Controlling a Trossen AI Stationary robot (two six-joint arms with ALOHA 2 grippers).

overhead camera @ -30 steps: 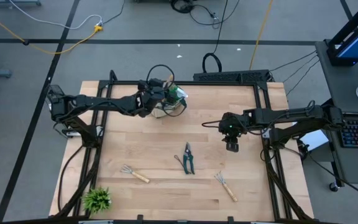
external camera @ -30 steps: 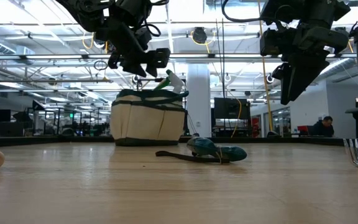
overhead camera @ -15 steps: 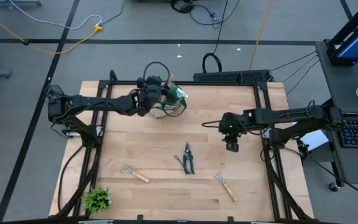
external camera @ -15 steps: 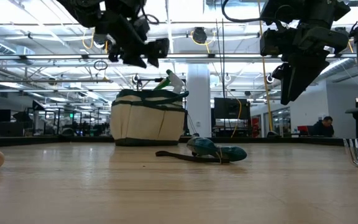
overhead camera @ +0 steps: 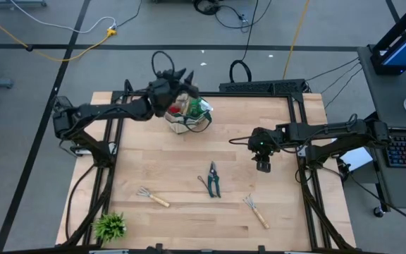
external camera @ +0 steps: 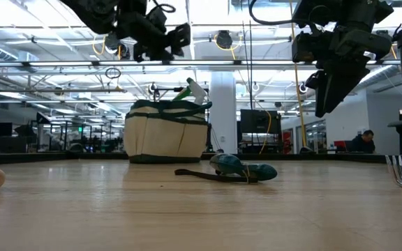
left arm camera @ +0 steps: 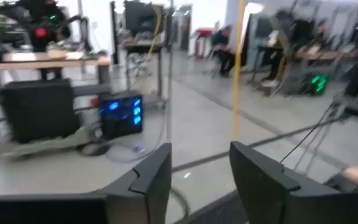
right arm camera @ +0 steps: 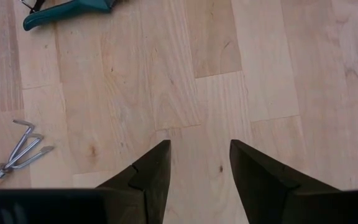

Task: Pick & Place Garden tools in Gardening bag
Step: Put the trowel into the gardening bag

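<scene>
The gardening bag (overhead camera: 187,117) stands at the far edge of the table (overhead camera: 189,162), with a green spray bottle (overhead camera: 199,107) poking from its mouth. The left gripper (overhead camera: 182,79) hangs above and just beyond the bag, fingers apart and empty; its wrist camera looks out into the room, not down at any tool. Three garden tools lie loose on the wood, well apart from that gripper and nearer the front edge: the pruning shears (overhead camera: 213,179) mid-table, a wooden-handled hand rake (overhead camera: 151,196) to their left and a second hand rake (overhead camera: 256,211) to their right.

The right gripper (overhead camera: 263,165) waits above bare boards, fingers apart, holding nothing, with the shears and the second rake near it toward the front.

Risks, as I judge them: the bag is light canvas, so an arm passing low could snag a handle (external camera: 190,106) or the bottle and tip it. The shears lie flat, and a shallow pinch could slip off the metal. Both arms going for the shears could collide mid-table.

The table is pale butcher-block in a black frame. A small leafy plant (overhead camera: 110,226) sits at its front left corner. Beyond are grey floor, cables, desks and seated people (left arm camera: 224,46).
</scene>
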